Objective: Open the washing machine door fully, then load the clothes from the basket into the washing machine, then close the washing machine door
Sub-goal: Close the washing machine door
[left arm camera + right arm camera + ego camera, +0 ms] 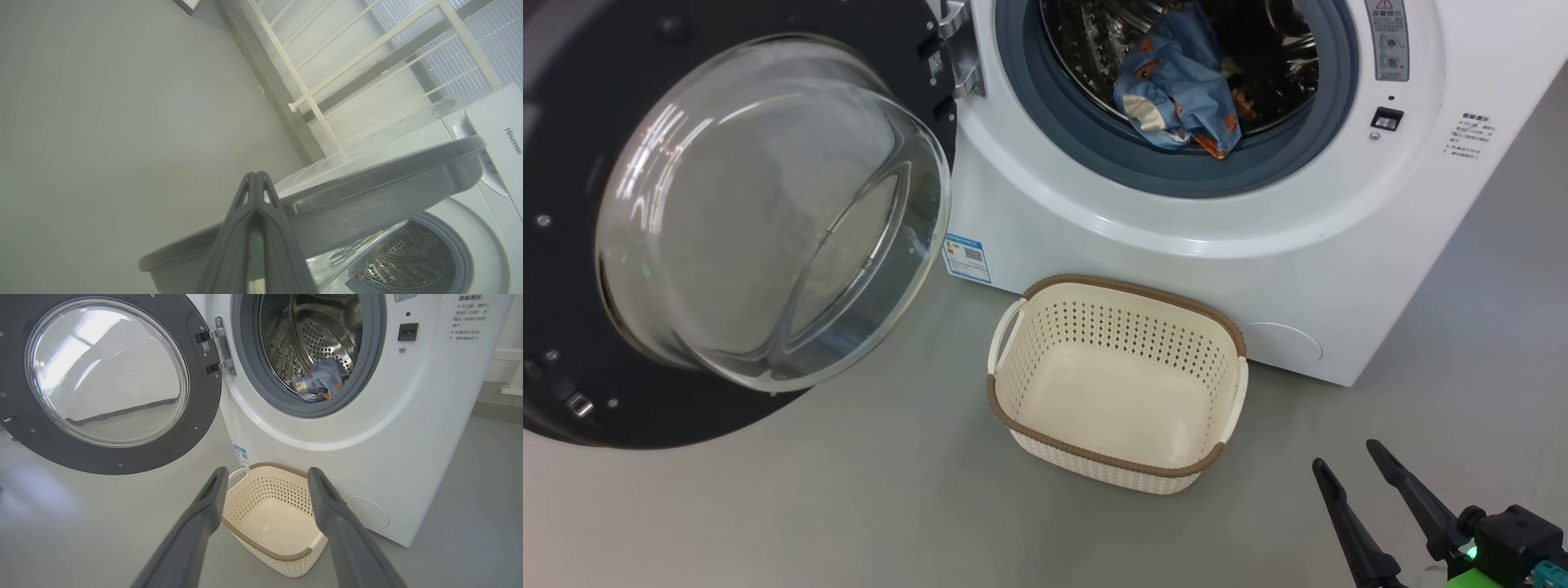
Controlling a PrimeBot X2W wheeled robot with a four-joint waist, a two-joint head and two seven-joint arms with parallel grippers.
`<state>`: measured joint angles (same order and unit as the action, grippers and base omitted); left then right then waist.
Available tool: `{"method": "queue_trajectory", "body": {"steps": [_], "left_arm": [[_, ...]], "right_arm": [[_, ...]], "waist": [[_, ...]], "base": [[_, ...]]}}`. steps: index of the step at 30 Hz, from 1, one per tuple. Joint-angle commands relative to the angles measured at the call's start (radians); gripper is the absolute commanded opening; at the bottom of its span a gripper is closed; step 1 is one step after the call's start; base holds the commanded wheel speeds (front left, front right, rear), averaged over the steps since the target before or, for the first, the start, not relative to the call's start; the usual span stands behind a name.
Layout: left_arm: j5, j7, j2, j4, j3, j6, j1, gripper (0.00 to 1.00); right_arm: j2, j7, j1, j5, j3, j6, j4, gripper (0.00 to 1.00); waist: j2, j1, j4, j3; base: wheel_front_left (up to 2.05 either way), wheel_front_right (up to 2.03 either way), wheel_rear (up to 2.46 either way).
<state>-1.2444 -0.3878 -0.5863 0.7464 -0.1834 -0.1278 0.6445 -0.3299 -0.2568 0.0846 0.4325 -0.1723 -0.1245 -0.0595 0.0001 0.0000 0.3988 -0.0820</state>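
The washing machine [1094, 212] stands with its door [768, 212] swung wide to the left, glass bowl facing out. The light blue printed clothes [1176, 82] lie in the steel drum, draping over the grey gasket. On the floor in front sits the basket [1111, 327] with nothing in it. My right gripper [1346, 456] hovers open to the basket's right, holding nothing. In the right wrist view the open right gripper [267, 471] frames the basket [265, 551], with the clothes [318, 377] and door [110, 375] beyond. My left gripper [255, 176] is shut and empty beside the door's rim [367, 183]; contact is unclear.
Grey floor surrounds the machine. A blue label sticker [968, 257] marks the washer's front, left of the basket. A cream railing [327, 81] and a wall stand behind the door. A grey skirting [510, 379] runs to the washer's right.
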Motion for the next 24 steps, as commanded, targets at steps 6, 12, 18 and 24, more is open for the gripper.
{"method": "queue_trajectory", "body": {"steps": [6, 12, 18, 24], "left_arm": [[-0.044, -0.075, -0.065, -0.036, 0.027, -0.003, 0.043, 0.0], [-0.072, -0.123, -0.071, -0.056, 0.053, -0.003, 0.026, 0.0], [-0.119, -0.211, -0.072, -0.105, 0.085, -0.003, -0.016, 0.0], [-0.171, -0.297, -0.082, -0.216, 0.112, -0.003, -0.076, 0.0]], "right_arm": [[-0.034, -0.005, -0.026, -0.005, -0.026, -0.006, 0.029, 1.0], [-0.032, -0.005, -0.027, -0.005, -0.027, -0.006, 0.027, 1.0], [-0.024, -0.005, -0.017, -0.006, -0.022, -0.006, 0.024, 1.0], [-0.014, -0.005, -0.016, -0.008, -0.018, -0.006, 0.024, 1.0]], "waist": [[-0.0001, 0.0, -0.019, -0.018], [-0.0001, 0.0, -0.027, -0.015], [-0.0001, 0.0, -0.025, -0.004], [-0.0001, 0.0, -0.023, 0.007]], "base": [[0.0, 0.0, 0.0], [0.0, 0.0, 0.0], [0.0, 0.0, 0.0], [0.0, 0.0, 0.0]]}}
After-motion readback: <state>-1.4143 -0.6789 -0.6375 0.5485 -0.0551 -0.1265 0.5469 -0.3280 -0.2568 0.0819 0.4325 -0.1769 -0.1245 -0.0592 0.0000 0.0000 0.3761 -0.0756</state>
